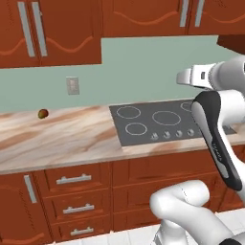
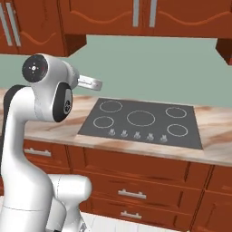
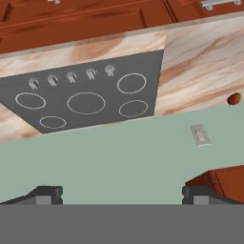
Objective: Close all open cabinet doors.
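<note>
The gripper (image 3: 122,194) stands wide open, holding nothing, facing the pale green wall (image 3: 119,157). Beyond it lie the marble counter (image 3: 200,62) and dark cooktop (image 3: 86,90); a small round fruit (image 3: 234,99) to its right. The cabinet doors (image 1: 50,31) hang above the counter.

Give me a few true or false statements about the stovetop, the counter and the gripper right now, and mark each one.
1. The gripper is open and holds nothing. True.
2. A pot stands on the cooktop. False: its burners are bare.
3. A small round brown thing lies on the counter, left of the cooktop. True.
4. The cooktop knobs line its back edge. False: they line the front edge.
5. A wall switch sits on the green backsplash. True.
</note>
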Controlling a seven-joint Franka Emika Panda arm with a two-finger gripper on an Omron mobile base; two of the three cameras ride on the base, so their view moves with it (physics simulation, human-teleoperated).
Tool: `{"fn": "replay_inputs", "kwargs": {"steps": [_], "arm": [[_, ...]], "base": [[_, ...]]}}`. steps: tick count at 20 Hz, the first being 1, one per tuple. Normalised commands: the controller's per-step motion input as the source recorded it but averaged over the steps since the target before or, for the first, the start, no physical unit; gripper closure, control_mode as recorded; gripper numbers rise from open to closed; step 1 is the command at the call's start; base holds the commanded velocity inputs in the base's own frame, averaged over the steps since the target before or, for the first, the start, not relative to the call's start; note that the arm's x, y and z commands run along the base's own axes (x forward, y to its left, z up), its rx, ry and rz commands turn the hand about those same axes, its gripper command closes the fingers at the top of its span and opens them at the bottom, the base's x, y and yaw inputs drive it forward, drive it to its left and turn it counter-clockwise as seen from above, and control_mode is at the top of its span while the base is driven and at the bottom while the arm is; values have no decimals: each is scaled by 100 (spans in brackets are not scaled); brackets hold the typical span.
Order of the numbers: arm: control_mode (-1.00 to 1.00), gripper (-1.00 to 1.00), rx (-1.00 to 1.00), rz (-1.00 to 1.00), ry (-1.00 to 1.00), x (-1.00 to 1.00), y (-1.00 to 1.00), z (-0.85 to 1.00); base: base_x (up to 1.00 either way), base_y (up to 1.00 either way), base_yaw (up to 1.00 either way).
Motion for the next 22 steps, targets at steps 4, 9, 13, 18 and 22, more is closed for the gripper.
{"fn": "replay_inputs", "kwargs": {"steps": [4,9,13,18,22], "arm": [[100,-100,0,0,0,0,0,0],[100,-100,0,0,0,0,0,0],[100,-100,0,0,0,0,0,0],[100,-100,0,0,0,0,0,0],[100,-100,0,0,0,0,0,0]], "base": [[-30,-70,-1],[-32,-65,-1],[-37,-64,-2],[-47,-60,-2],[-74,-60,-4]]}}
